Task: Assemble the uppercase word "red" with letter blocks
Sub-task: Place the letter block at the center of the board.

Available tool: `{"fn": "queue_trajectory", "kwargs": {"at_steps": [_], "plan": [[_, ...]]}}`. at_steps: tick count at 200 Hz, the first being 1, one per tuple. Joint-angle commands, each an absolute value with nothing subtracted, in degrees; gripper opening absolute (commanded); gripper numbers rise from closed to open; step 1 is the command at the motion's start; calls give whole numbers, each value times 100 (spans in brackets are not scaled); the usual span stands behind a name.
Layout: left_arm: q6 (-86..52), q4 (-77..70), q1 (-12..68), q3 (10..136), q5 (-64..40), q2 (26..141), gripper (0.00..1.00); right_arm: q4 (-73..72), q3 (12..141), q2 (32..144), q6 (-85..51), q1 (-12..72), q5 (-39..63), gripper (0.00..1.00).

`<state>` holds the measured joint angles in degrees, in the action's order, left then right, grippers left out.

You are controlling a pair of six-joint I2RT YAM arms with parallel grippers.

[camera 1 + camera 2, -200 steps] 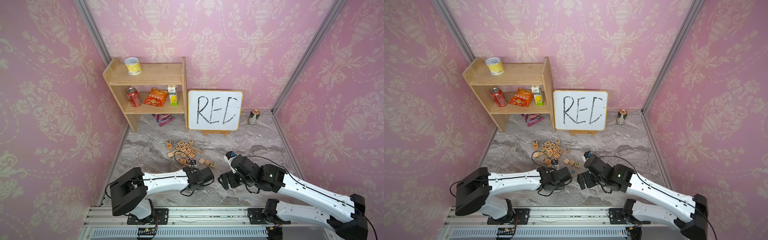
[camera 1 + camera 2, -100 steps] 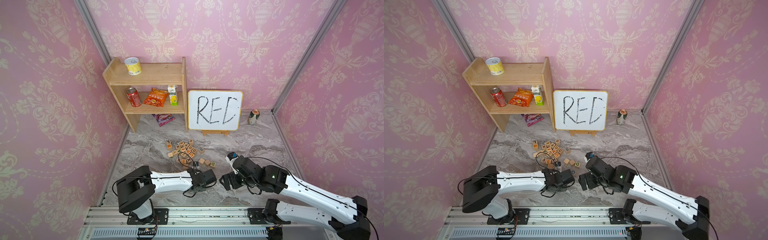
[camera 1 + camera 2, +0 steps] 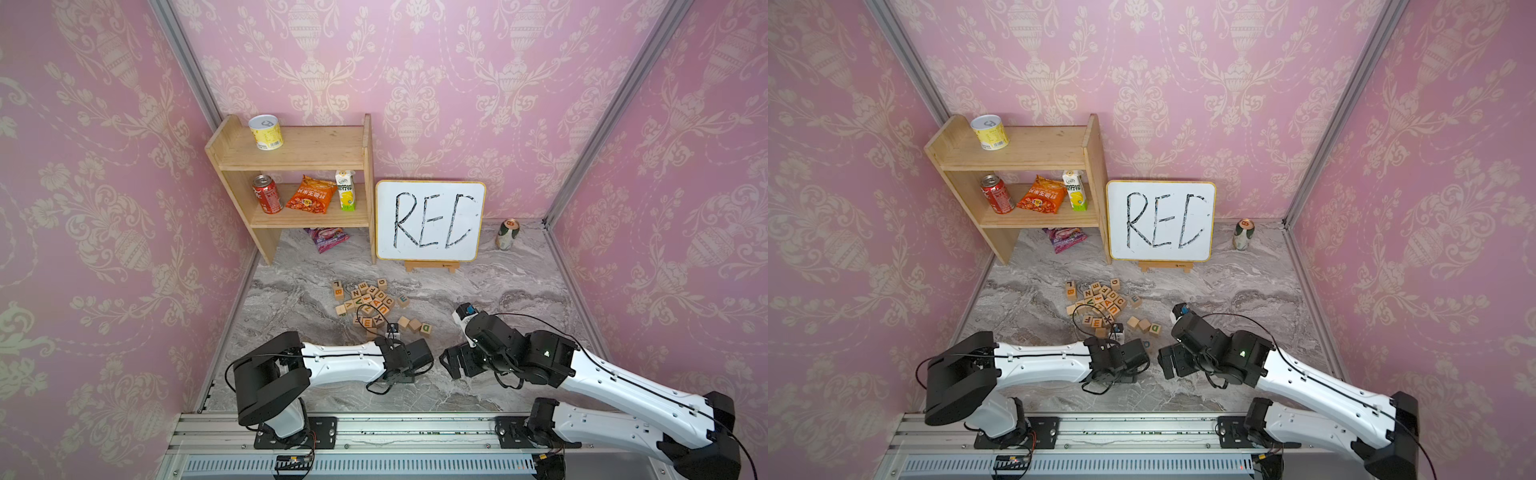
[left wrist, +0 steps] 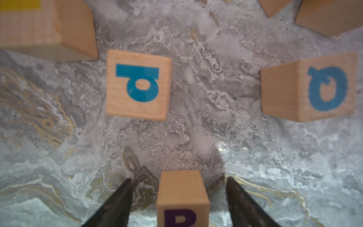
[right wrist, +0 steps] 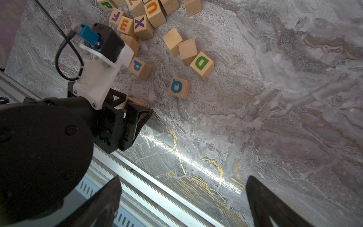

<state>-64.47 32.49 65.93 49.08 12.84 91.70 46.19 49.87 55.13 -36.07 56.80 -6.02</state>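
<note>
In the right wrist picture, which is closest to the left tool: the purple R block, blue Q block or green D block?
1. purple R block: sits inside the open left tool.
2. blue Q block: alone, just beyond.
3. green D block: farthest, beside a plain block.

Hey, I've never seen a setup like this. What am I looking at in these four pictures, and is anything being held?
Two white robot arms, left arm and right arm, reach over a marble table. Two pictures look down from above; two come from cameras on the wrists. Wooden letter blocks lie piled before a whiteboard and a snack shelf. The left gripper is open around the purple R block, not gripping it. The right gripper is open and empty.
</note>
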Motion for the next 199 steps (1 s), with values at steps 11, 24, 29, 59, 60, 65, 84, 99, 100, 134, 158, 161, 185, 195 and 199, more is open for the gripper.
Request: {"fn": "queue_trajectory", "kwargs": {"at_steps": [11,24,29,59,60,65,84,99,100,134,158,161,185,195,199], "plan": [[-6330,3428,6636,5060,1526,9022,99,4698,5023,5562,-3595,5726,-740,100],[-6280,3462,6636,5115,1546,8981,99,4702,5068,5608,-3558,5714,-750,100],[-6268,3478,6636,5144,1572,8974,99,4702,5079,5631,-3542,5713,-754,100],[-6180,3577,6595,5263,1633,8964,98,4676,5178,5717,-3463,5700,-800,100],[-6170,3577,6598,5268,1629,8964,98,4676,5182,5720,-3463,5702,-800,100],[-6165,3583,6585,5273,1632,8962,98,4676,5198,5742,-3462,5701,-811,100],[-6111,3623,6498,5297,1630,8946,97,4671,5255,5812,-3463,5678,-835,100],[-6034,3657,6408,5326,1609,8896,97,4667,5299,5849,-3310,5653,-841,100],[-6027,3661,6399,5326,1609,8895,97,4663,5304,5851,-3299,5652,-842,100],[-5859,3786,6174,5420,1623,8725,97,4623,5387,5888,-3236,5518,-787,100],[-5712,3921,5967,5482,1608,8564,97,4610,5492,5976,-3167,5408,-672,100],[-5696,3940,5939,5488,1608,8529,97,4612,5513,5989,-3152,5399,-654,100],[-5514,4128,5722,5578,1628,8331,97,4641,5675,6121,-3047,5323,-604,100],[-5437,4207,5619,5611,1655,8252,96,4642,5740,6164,-3009,5280,-581,100],[-5417,4225,5585,5620,1661,8216,96,4641,5765,6179,-2998,5259,-565,100]]}}
